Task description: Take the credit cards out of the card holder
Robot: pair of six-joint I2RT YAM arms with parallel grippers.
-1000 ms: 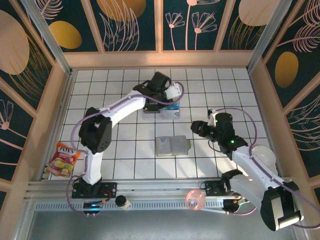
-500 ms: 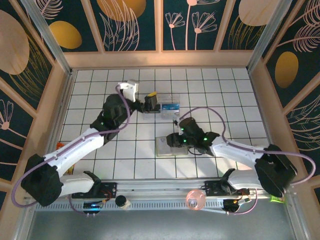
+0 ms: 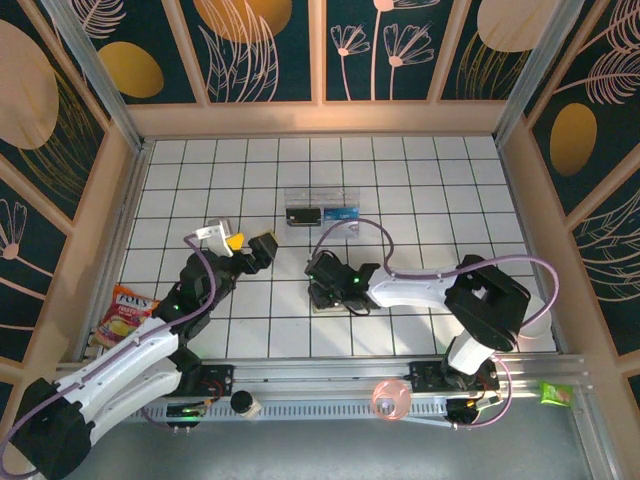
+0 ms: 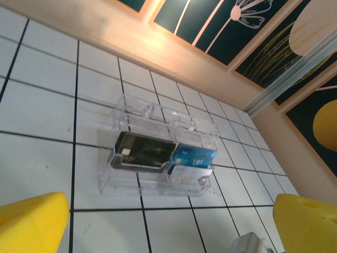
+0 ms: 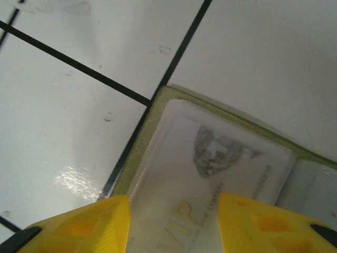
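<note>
Withdrawn left fingers (image 4: 32,221) spread empty; right fingers (image 5: 79,226) apart over olive-edged card holder (image 5: 210,168).

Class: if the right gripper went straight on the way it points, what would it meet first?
Probably the open card holder: its clear sleeve over the VIP card lies straight ahead of the right gripper, between its open fingers. How near is unclear.

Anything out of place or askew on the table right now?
Nothing spilled or damaged. Two strays: a red and yellow sweets packet lies askew at the left edge of the white tiled table, and a small green packet sits off the tiles by the metal rail at the near right.
</note>
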